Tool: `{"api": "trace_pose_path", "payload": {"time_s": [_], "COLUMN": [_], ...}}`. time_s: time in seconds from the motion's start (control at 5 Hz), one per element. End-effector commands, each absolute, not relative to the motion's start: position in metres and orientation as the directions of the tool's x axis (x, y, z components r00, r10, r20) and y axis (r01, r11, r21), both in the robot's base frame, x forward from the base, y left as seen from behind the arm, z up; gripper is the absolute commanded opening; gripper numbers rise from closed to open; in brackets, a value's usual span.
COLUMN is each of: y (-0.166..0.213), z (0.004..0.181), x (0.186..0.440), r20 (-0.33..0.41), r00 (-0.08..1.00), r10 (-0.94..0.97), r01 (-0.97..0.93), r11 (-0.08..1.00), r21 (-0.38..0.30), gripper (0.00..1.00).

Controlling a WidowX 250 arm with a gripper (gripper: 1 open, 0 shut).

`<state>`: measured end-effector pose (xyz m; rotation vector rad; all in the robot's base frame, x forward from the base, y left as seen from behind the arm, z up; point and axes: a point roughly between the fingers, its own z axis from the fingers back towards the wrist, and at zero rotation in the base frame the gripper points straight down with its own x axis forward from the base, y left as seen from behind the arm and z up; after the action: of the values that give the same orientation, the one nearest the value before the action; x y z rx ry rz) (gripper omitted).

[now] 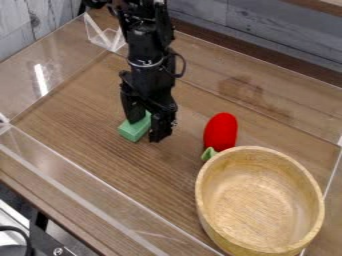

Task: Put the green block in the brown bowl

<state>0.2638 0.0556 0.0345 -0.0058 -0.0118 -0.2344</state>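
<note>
Arm: we see the black gripper [146, 124] pointing straight down over the desk [80, 110].
Jaws: spread wide, one on each side of the green block [132, 128], grasping nothing.
Green block: we find it lying flat on the desk, between the jaws.
Brown bowl [261, 200]: lower right, well apart from the block.
Red item [219, 129]: between block and bowl.
</note>
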Motion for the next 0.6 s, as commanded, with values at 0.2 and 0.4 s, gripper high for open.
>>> {"api": "trace_pose_path", "payload": {"time_s": [0.2, 0.4], "y": [0.0618, 0.0637], "z": [0.0563, 0.0543], "x": [0.2696, 0.2691], "r20": [0.089, 0.095], "r00": [0.973, 0.974], "r10": [-0.211, -0.205], "r01": [0.21, 0.204], "r11": [0.978, 0.979], "r21": [0.018, 0.02], "gripper": [1.0, 1.0]}}
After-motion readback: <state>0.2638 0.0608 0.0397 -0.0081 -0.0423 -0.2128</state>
